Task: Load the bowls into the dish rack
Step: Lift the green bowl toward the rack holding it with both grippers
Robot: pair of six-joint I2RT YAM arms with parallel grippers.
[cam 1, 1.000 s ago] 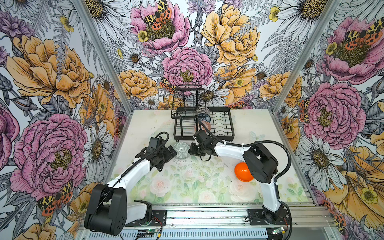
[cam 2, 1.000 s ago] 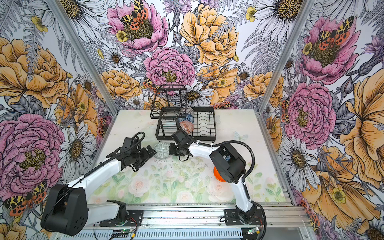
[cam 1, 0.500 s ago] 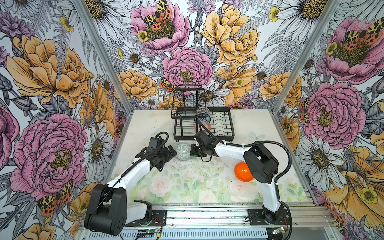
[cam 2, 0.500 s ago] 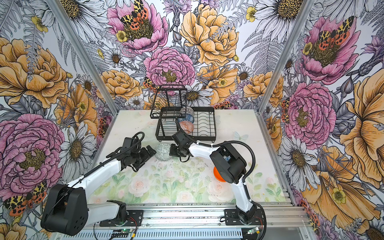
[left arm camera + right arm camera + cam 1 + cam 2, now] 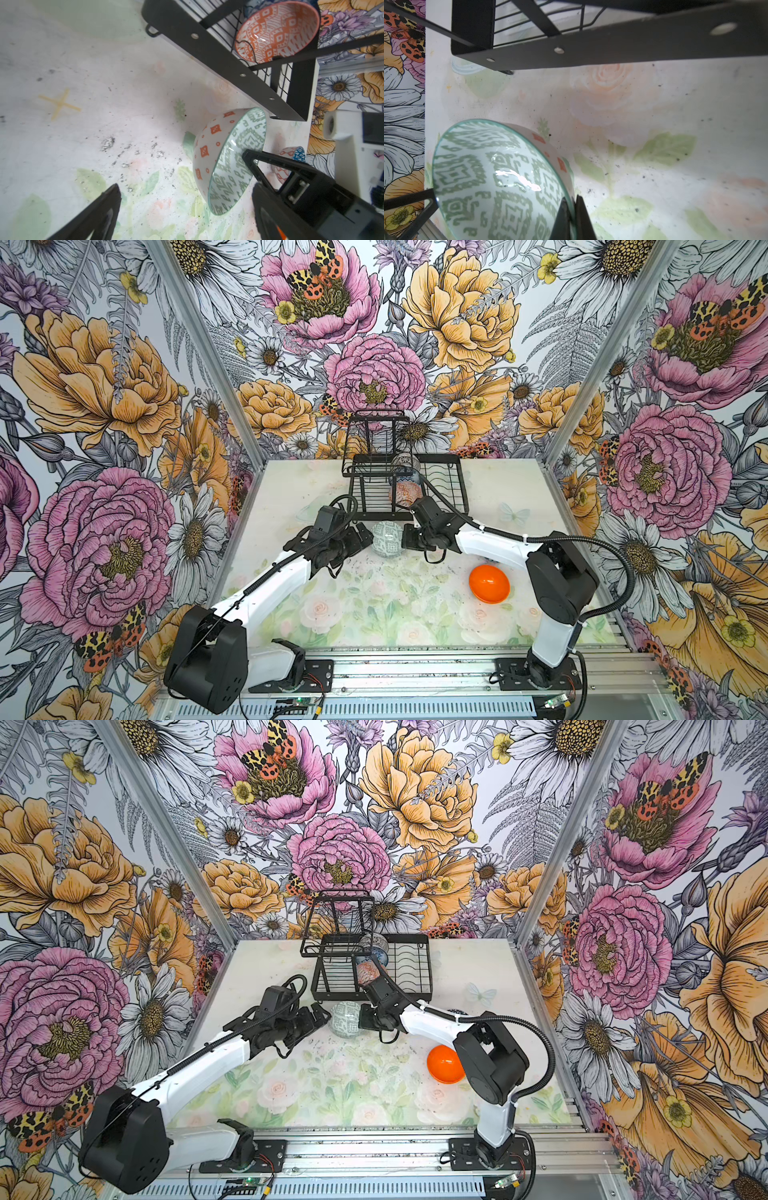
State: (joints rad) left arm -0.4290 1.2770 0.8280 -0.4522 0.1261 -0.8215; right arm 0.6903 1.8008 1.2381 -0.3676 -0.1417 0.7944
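The green-patterned bowl (image 5: 228, 162) bears orange diamonds outside; the rack (image 5: 207, 49) is black.

Glossy glazed green-patterned bowl (image 5: 500, 182), matt black metal dish rack (image 5: 612, 47)

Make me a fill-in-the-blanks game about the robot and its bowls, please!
The right hand is ____ on the rim of the green-patterned round bowl.
The left hand holds nothing and is wide ____.
The plain glossy orange round bowl lies on the floral table, closest to the ____ arm.
The orange-and-white patterned bowl stands ____ the black wire dish rack.
Missing words: shut, open, right, inside.
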